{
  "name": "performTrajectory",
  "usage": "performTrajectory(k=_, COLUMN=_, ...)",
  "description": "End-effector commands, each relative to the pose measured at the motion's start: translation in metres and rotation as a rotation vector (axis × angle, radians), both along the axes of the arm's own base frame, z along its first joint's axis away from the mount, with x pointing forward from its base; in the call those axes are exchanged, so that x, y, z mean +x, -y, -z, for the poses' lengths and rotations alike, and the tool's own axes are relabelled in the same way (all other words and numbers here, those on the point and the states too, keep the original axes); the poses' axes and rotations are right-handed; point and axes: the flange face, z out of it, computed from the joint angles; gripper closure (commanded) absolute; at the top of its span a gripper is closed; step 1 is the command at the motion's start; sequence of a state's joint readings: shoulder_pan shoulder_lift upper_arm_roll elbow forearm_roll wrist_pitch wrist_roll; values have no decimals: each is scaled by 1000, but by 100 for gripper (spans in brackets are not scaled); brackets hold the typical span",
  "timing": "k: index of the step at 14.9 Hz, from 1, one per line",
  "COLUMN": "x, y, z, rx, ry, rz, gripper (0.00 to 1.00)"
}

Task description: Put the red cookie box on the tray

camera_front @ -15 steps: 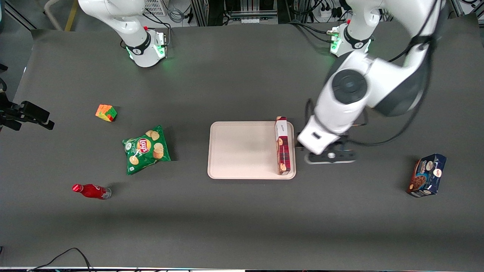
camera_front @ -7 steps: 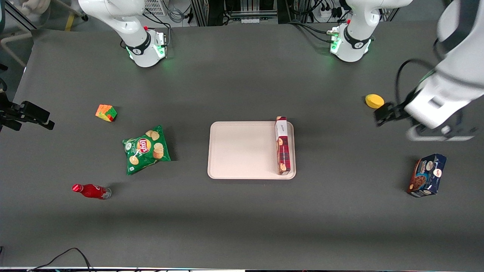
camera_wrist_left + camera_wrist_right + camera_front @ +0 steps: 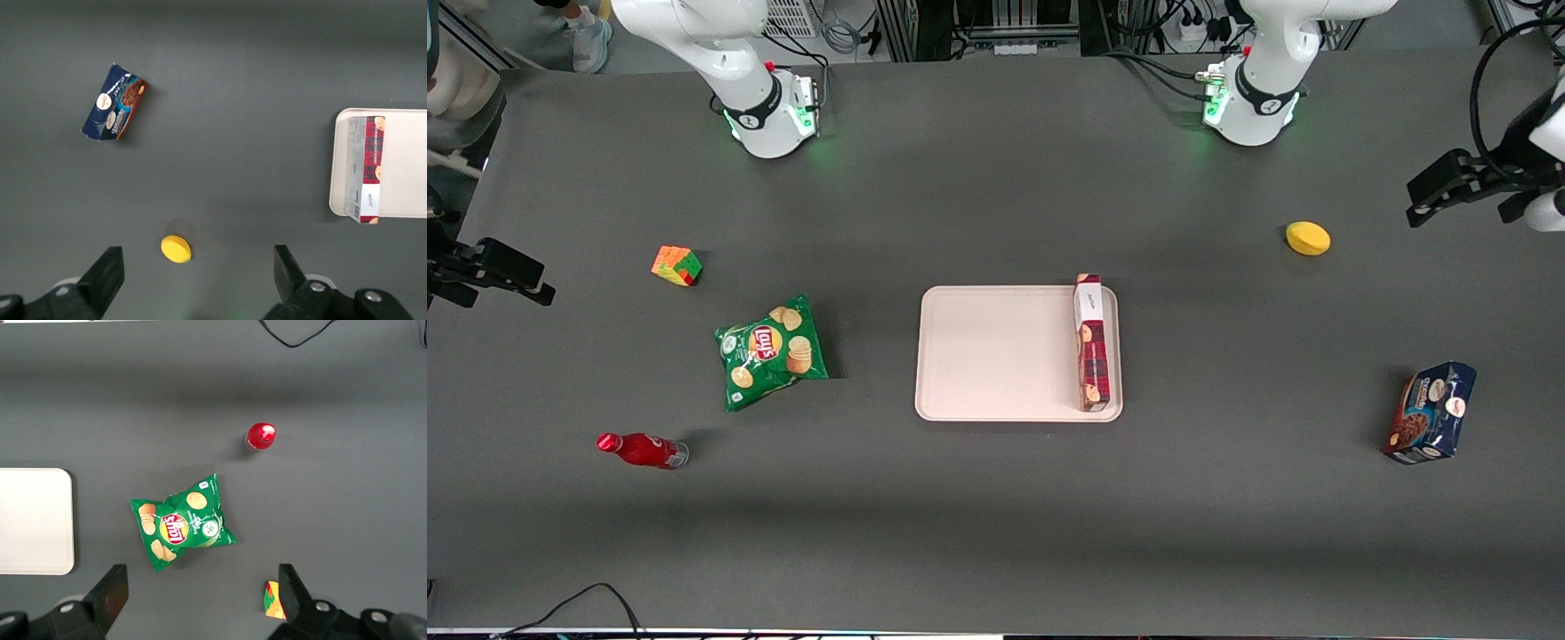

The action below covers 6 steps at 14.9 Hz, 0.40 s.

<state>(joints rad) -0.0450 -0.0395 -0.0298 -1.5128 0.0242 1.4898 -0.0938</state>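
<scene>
From the front, the red cookie box (image 3: 1094, 342) lies flat in the tray (image 3: 996, 356), along the tray's short edge that faces the working arm's end of the tabletop (image 3: 996, 498), its white end panel pointing away from the camera. The tray sits at the middle of the tabletop. The gripper (image 3: 1463, 188) hangs high over the working arm's end of the tabletop, well apart from the tray, nothing in its grasp. A yellow lemon-like object (image 3: 1307, 238) lies near it, and a dark blue cookie box (image 3: 1432, 413) lies nearer the camera. Toward the parked arm's end are a green chip bag (image 3: 771, 351), a colour cube (image 3: 677, 265) and a red bottle (image 3: 640, 450) standing upright. From the left wrist, the gripper (image 3: 197, 273) has its fingers (image 3: 107, 273) spread wide and empty above the yellow object (image 3: 176, 249); the blue box (image 3: 115, 102), the tray (image 3: 407, 163) and the red box (image 3: 364, 169) on it show too. From the right wrist, the chip bag (image 3: 180, 522), bottle (image 3: 260, 436), cube (image 3: 274, 599) and a corner of the tray (image 3: 35, 520) are visible.
</scene>
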Motion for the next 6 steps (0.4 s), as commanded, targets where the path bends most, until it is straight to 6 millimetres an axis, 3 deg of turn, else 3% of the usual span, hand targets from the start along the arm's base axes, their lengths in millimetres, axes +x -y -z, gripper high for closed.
performTrajectory(k=1, x=7, y=-5, z=30, rx=-10, ry=19, rz=12, gripper=0)
performTrajectory(k=6, x=13, y=-7, z=55, rx=-15, ry=42, rz=8, gripper=0)
